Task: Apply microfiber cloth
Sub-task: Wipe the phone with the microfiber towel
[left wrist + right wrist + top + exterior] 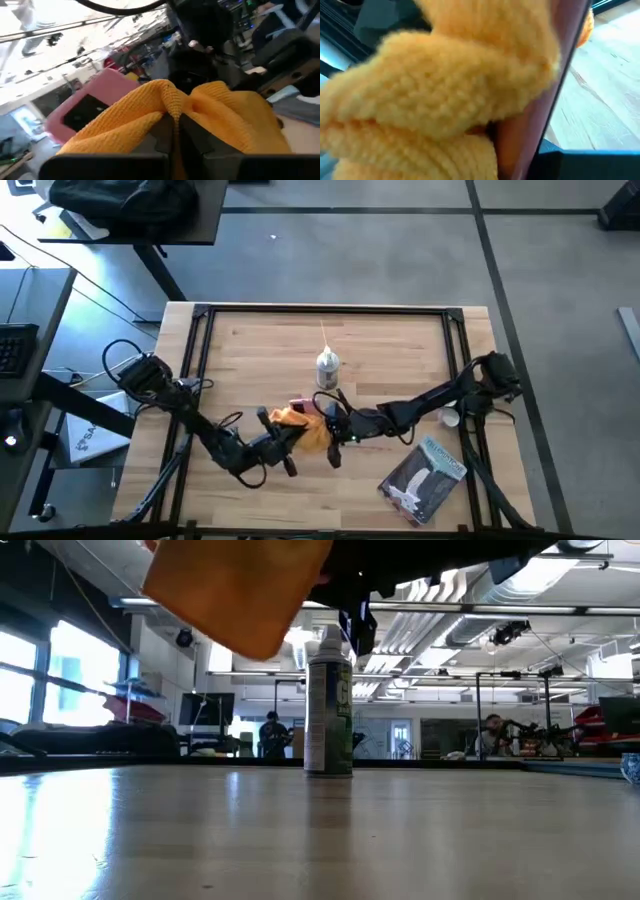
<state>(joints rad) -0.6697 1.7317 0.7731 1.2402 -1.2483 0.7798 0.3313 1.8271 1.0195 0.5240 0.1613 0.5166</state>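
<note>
The orange-yellow microfiber cloth (303, 426) hangs bunched above the table's middle, clear of the wood; it also shows in the low view (240, 585). My left gripper (283, 442) is shut on it from the near left. Behind the cloth is a black phone in a pink case (85, 112), with its pink edge (560, 85) close in the right wrist view. My right gripper (335, 428) comes in from the right and is shut on the phone. The cloth lies draped against the phone and hides most of it. My left gripper pinches a raised fold of the cloth (172, 107) between its two fingers (162, 135), at their free ends. The cloth spreads to both sides of the fingers and hangs slack, lifted clear of the table. My right gripper holds the pink-cased phone (300, 403) lifted off the table. The cloth (445, 90) covers the place of contact, so which part it has cannot be told.
A spray can (327, 366) with a thin straw stands upright just beyond the grippers; it also shows in the low view (328, 705). A grey-blue printed packet (425, 478) lies at the near right. A small white object (450, 417) sits by the right arm. A black frame (330, 310) rims the table.
</note>
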